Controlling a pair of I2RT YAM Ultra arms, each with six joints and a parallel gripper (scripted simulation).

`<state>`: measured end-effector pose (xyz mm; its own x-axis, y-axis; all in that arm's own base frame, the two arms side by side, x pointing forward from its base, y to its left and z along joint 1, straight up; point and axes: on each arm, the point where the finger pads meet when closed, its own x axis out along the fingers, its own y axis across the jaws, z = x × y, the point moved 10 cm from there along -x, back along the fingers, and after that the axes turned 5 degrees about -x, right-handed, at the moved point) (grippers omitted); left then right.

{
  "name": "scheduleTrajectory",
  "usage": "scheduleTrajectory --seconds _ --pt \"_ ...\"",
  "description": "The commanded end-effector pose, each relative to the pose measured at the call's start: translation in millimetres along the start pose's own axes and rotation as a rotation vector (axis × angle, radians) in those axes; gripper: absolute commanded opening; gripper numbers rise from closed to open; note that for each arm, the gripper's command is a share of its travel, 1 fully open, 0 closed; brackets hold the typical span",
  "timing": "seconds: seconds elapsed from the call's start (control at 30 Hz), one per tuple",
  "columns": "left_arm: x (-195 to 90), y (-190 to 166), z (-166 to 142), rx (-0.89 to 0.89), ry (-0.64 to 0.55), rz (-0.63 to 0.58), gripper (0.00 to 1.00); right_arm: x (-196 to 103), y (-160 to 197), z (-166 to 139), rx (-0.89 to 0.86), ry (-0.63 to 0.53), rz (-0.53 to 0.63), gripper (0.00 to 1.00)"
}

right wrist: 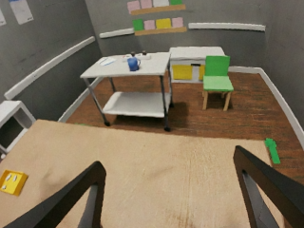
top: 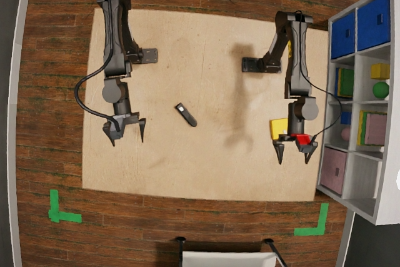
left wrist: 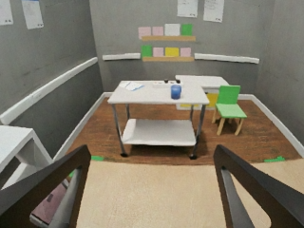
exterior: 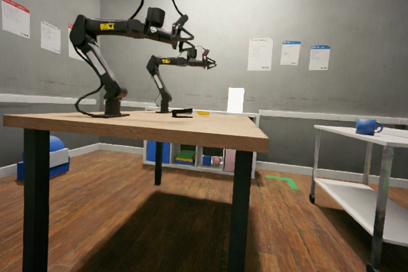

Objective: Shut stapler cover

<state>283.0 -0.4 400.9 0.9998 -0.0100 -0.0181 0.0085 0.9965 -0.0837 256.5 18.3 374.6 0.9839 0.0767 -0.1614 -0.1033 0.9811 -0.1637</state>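
- Presently: one black stapler (top: 185,114) (exterior: 179,110), lying; staples inside not discernible.
- Left gripper (top: 292,162) (exterior: 212,65) (left wrist: 152,149): fingers apart.
- Right gripper (top: 128,144) (exterior: 193,42) (right wrist: 168,157): fingers apart.

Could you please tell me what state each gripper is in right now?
Left gripper: open, holding nothing.
Right gripper: open, holding nothing.
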Motion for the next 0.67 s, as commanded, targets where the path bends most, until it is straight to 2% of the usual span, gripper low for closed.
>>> scheduleTrajectory --seconds 0.0,0.23,0.63 --pt "-2.6 0.6 9.7 -0.003 -0.031 0.007 1.00 11.6 -17.8 33.6 0.075 -0.159 -0.075 1.00" --pt "-2.6 0.6 9.7 -0.003 -0.031 0.007 1.00 16.8 -27.8 39.7 0.095 -0.183 -0.114 1.00" --pt "-2.6 0.6 9.7 -0.003 -0.031 0.007 1.00 18.2 -27.7 37.4 0.085 -0.164 -0.106 1.00"
